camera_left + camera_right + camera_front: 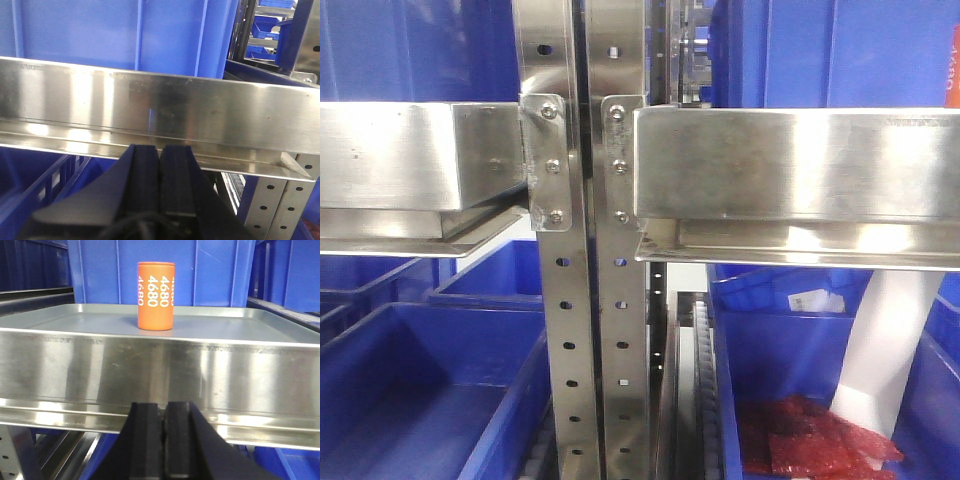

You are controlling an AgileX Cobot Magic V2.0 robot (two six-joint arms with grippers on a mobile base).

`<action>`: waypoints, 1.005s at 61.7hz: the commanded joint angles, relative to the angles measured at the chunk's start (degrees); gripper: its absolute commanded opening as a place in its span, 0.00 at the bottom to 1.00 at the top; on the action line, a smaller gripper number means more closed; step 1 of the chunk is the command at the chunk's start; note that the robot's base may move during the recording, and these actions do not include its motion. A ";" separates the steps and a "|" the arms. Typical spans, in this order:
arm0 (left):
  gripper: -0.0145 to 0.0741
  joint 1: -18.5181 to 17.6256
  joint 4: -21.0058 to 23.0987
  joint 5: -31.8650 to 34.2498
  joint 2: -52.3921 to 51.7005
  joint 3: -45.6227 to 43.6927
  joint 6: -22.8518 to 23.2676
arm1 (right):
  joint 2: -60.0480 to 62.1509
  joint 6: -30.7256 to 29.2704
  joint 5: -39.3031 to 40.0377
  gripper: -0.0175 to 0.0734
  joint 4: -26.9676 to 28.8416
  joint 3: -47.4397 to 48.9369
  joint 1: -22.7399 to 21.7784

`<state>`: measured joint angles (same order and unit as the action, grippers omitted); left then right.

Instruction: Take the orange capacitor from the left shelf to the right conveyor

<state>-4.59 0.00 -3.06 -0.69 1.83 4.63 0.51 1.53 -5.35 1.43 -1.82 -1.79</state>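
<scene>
The orange capacitor [156, 295] stands upright on a steel tray of the shelf [165, 367], printed "4680" sideways, in front of a blue bin [165, 270]. My right gripper [164, 404] is shut and empty, below and in front of the tray's front wall, a little right of the capacitor's line. My left gripper [161, 147] is shut and empty, just under a steel shelf beam [160, 115]. The shelf's perforated uprights [582, 260] and beams [800, 165] fill the front view. The conveyor is out of view.
Large blue bins sit above and below the beams [430, 390] [125, 35]. A lower right bin holds crinkled red bags [810, 435] and a white sheet [890, 350]. A roller track [705, 390] runs between the lower bins.
</scene>
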 commanded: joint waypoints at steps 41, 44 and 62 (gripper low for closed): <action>0.05 0.03 0.00 5.07 -1.13 -0.37 0.08 | 1.23 -0.31 5.01 0.24 0.00 -0.10 -0.35; 0.05 0.03 0.00 5.07 -1.13 -0.37 0.08 | 1.23 -0.31 5.01 0.24 0.00 -0.10 -0.35; 0.05 0.03 0.00 5.07 -1.13 -0.37 0.08 | 1.24 -0.31 9.93 0.24 0.00 0.23 -0.35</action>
<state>-4.59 0.00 -3.06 -0.69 1.83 4.63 0.51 1.53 -3.32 1.43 -1.82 -1.79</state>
